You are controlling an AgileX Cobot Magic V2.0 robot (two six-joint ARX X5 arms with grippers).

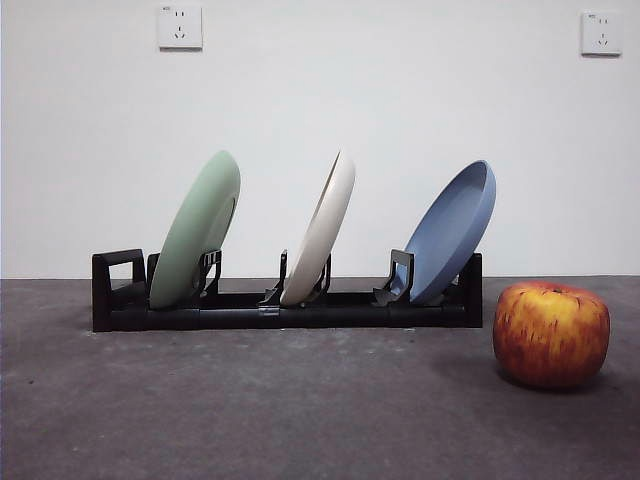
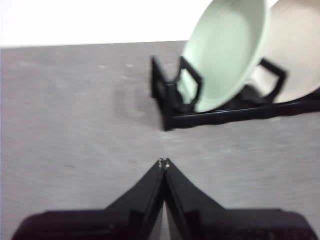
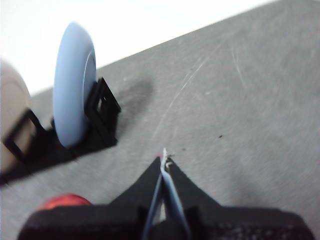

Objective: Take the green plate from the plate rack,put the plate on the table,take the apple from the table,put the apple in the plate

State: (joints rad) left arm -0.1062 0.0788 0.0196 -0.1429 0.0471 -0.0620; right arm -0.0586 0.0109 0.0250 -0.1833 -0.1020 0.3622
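The green plate [image 1: 198, 230] stands tilted in the left slot of the black plate rack [image 1: 290, 310]. It also shows in the left wrist view [image 2: 227, 52], in the rack [image 2: 200, 112]. The apple [image 1: 551, 333], red streaked with yellow, sits on the table [image 1: 250, 410] at the right, in front of the rack's right end. A red edge of the apple [image 3: 65, 201] shows in the right wrist view. My left gripper [image 2: 163, 162] is shut and empty above the table, some way short of the rack's looped end. My right gripper [image 3: 164, 159] is shut and empty above bare table.
A cream-white plate [image 1: 322, 232] stands in the rack's middle slot and a blue plate [image 1: 452, 232] in the right slot. The blue plate also shows in the right wrist view [image 3: 72, 85]. A white wall with two sockets is behind.
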